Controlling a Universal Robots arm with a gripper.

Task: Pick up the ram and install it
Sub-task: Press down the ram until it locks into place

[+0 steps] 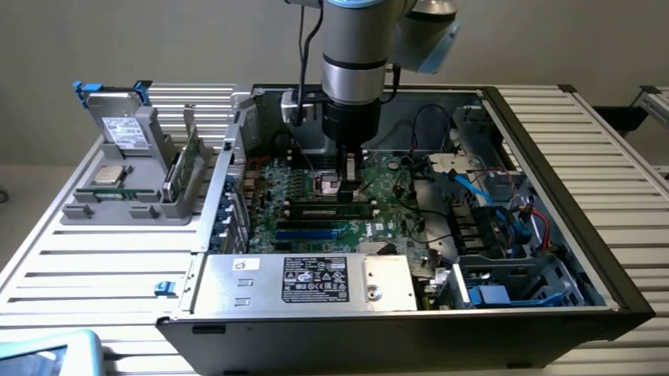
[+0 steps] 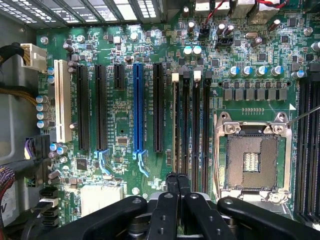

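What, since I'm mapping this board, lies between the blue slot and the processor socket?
In the wrist view, a black expansion slot and four long black memory slots run side by side between the blue slot and the processor socket.

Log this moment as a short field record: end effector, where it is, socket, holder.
end effector: black-fingered end effector, shut
location: low over long black memory slots on large green motherboard
processor socket: silver-framed socket, no chip inside
holder: grey plastic holder outside the case, exterior view's left; thin green stick upright in it
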